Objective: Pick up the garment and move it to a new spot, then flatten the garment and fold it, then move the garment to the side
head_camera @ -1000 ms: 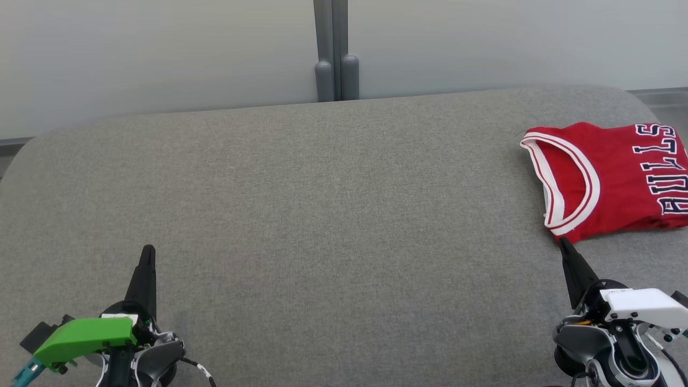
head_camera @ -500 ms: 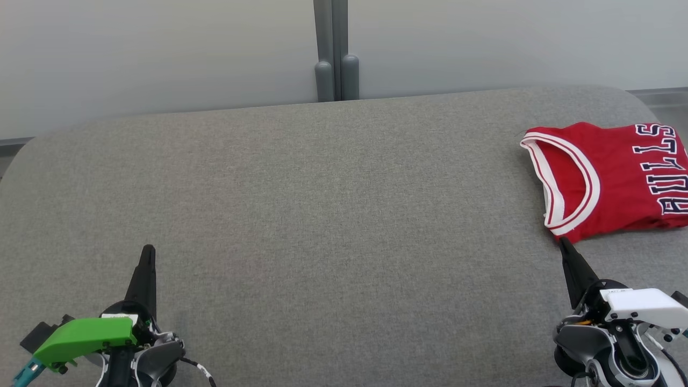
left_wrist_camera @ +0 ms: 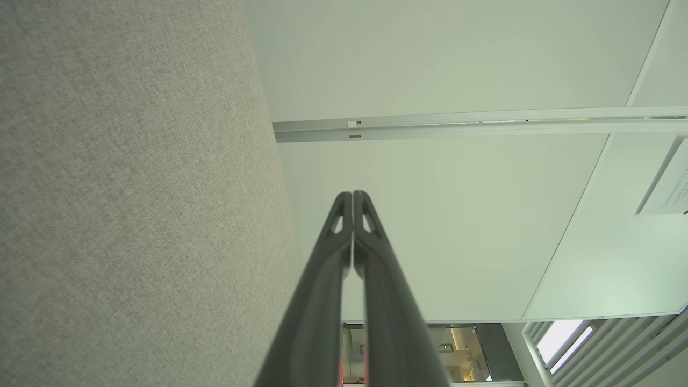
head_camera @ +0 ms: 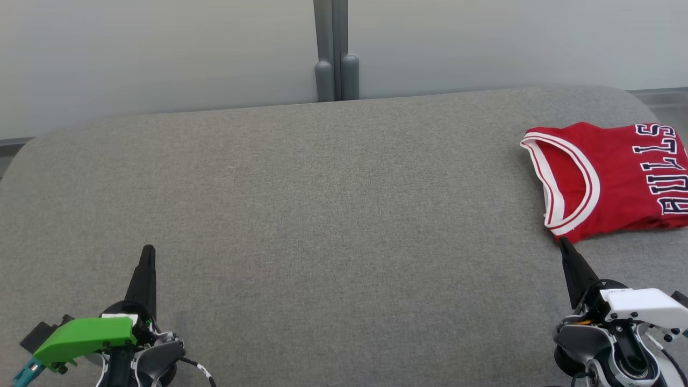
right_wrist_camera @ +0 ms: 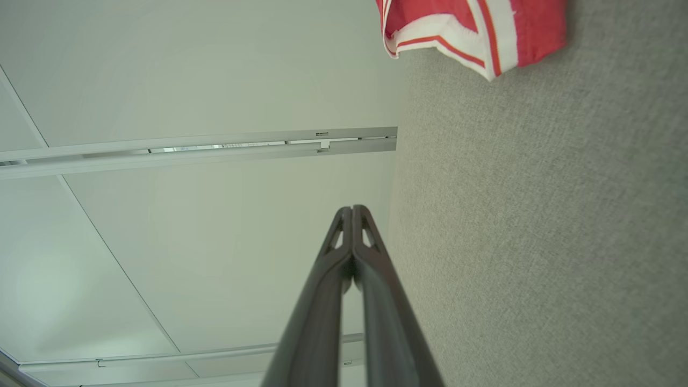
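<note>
Nothing moves since earlier frame | left claw (head_camera: 148,251) and right claw (head_camera: 563,243) together, empty | folded jersey (head_camera: 607,180) far right on surface (head_camera: 333,215) | step: moved aside, seemingly done | next: probably nothing.

garment (head_camera: 607,177): red, white neckline trim with thin red stripe, navy white-edged letters | tabletop (head_camera: 322,215): plain heathered grey | left tool (head_camera: 148,250): black | left wrist cover (head_camera: 80,336): bright green | right tool (head_camera: 563,242): black | right wrist cover (head_camera: 645,303): white | wall (head_camera: 161,54): pale grey-white
</note>
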Available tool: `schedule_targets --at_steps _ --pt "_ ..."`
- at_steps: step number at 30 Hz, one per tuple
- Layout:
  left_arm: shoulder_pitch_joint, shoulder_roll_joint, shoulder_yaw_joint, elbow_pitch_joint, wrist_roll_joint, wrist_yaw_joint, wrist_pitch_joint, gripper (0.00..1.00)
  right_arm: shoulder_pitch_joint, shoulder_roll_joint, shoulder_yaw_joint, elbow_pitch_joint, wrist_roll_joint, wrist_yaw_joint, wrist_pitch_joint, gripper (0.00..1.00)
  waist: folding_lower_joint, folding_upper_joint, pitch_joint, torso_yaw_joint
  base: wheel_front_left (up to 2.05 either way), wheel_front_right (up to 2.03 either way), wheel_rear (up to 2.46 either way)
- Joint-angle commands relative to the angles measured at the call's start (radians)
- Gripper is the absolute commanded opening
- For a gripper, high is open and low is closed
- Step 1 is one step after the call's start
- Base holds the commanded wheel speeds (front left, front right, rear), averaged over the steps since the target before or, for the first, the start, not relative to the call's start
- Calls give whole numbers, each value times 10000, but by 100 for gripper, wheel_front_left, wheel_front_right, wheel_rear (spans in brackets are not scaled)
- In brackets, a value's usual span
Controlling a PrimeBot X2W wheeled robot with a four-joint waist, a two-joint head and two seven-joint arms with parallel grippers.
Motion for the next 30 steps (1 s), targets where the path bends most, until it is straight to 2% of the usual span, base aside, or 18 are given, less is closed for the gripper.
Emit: schedule_targets --at_steps 1,30 --pt "-150 6 21 -35 -17 18 2 0 -113 -46 -8 -34 43 4 9 0 0 0 0 0 0 0 0" --pt "-150 6 19 -34 -18 18 2 0 -112 -46 -7 -34 43 4 8 0 0 0 0 0 0 0 0"
